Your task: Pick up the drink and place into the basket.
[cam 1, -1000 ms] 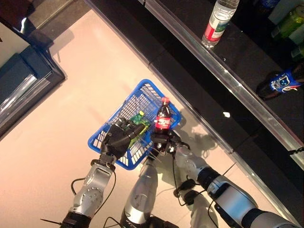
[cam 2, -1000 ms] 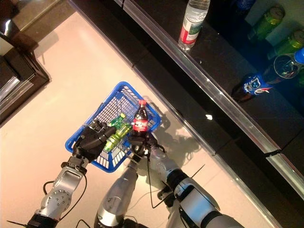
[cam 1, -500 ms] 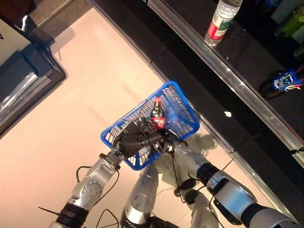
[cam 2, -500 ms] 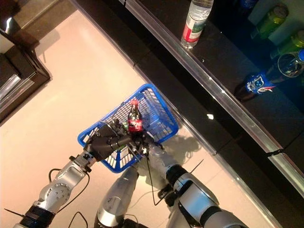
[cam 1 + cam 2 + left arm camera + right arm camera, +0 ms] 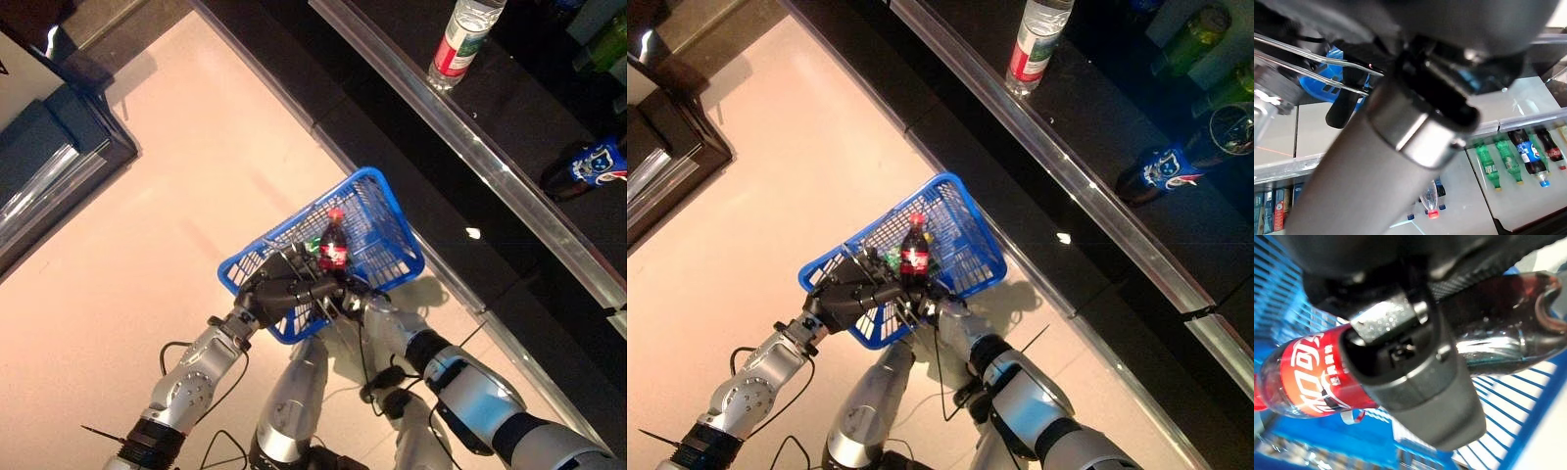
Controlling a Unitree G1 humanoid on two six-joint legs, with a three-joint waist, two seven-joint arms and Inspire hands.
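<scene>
Nearest the robot, the right hand (image 5: 355,296) grips the lower body of a dark cola bottle (image 5: 333,245) with a red cap and red label; its wrist view shows a finger curled across the bottle (image 5: 1415,357). The bottle is held roughly level inside the blue basket (image 5: 387,230), near its close rim. The left hand (image 5: 279,292) is clenched on the basket's wire handles (image 5: 1322,56) at the near edge, holding the basket above the pale floor (image 5: 147,235). A green bottle (image 5: 313,244) shows in the basket just beside the cola. Farther off, on a dark shelf (image 5: 509,117), stand a clear bottle with a red label (image 5: 458,39) and a blue-labelled bottle (image 5: 588,166).
</scene>
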